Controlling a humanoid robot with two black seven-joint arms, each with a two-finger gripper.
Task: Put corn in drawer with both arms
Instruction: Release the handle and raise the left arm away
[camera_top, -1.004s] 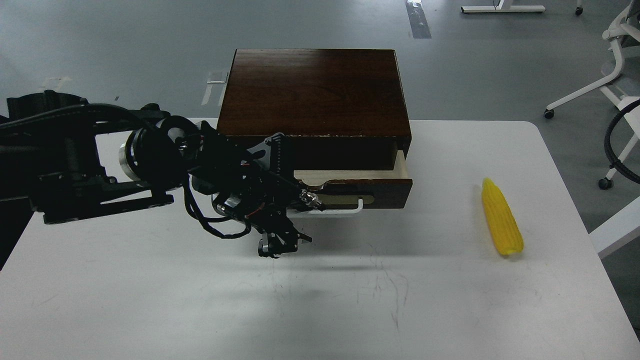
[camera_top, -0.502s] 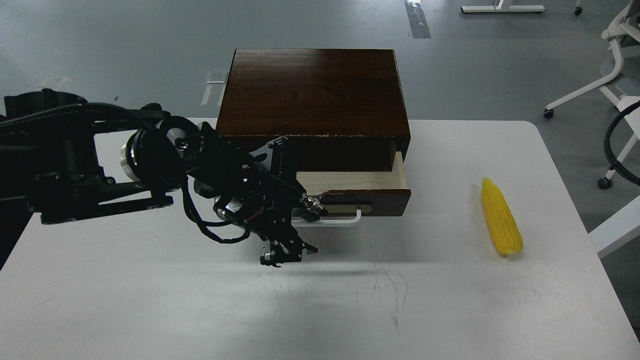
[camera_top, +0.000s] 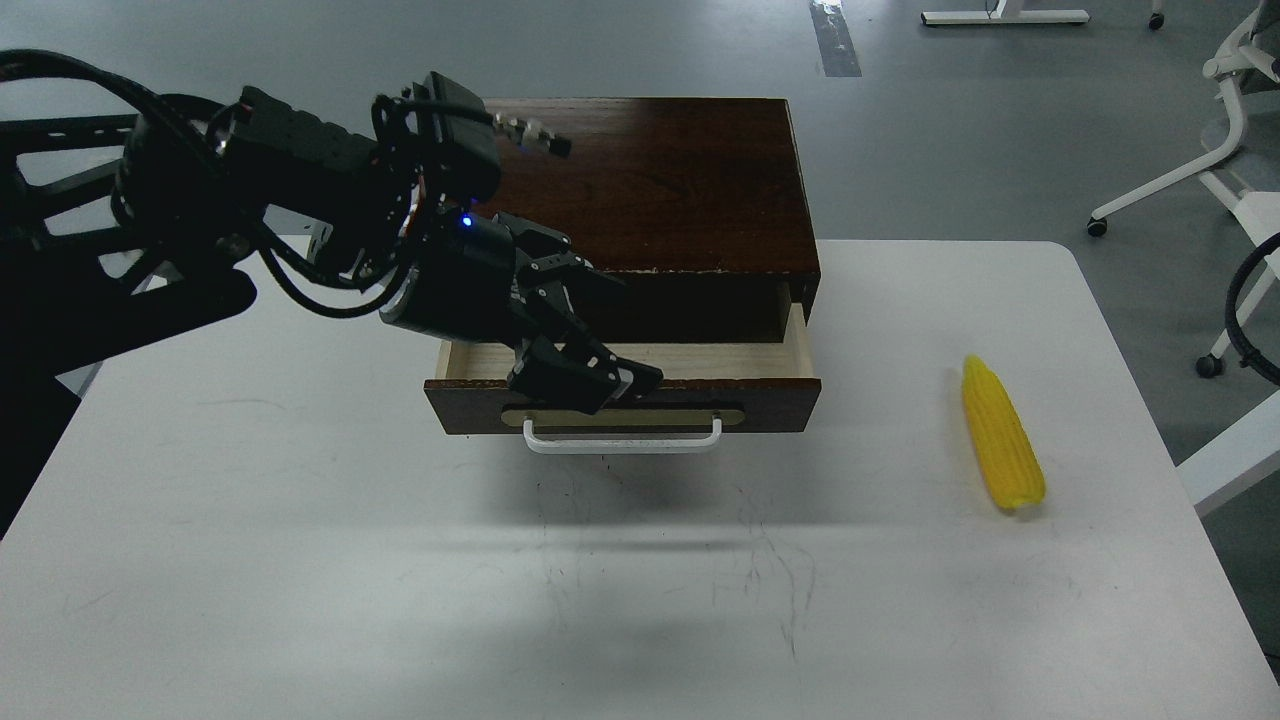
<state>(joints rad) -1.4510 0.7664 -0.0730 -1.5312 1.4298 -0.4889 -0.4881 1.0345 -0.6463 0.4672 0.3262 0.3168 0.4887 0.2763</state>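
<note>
Corn (camera_top: 1002, 433): on bench (camera_top: 300, 560), untouched. Drawer (camera_top: 620, 405) part-open; wide enough now. Left tool (camera_top: 600, 385) over drawer front, spread.

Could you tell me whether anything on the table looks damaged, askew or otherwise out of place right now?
Only minor wear: the wooden box has pale chips along its top front edge, and the white table shows scuffs. The drawer sits pulled open squarely, and the corn lies intact to its right.
</note>
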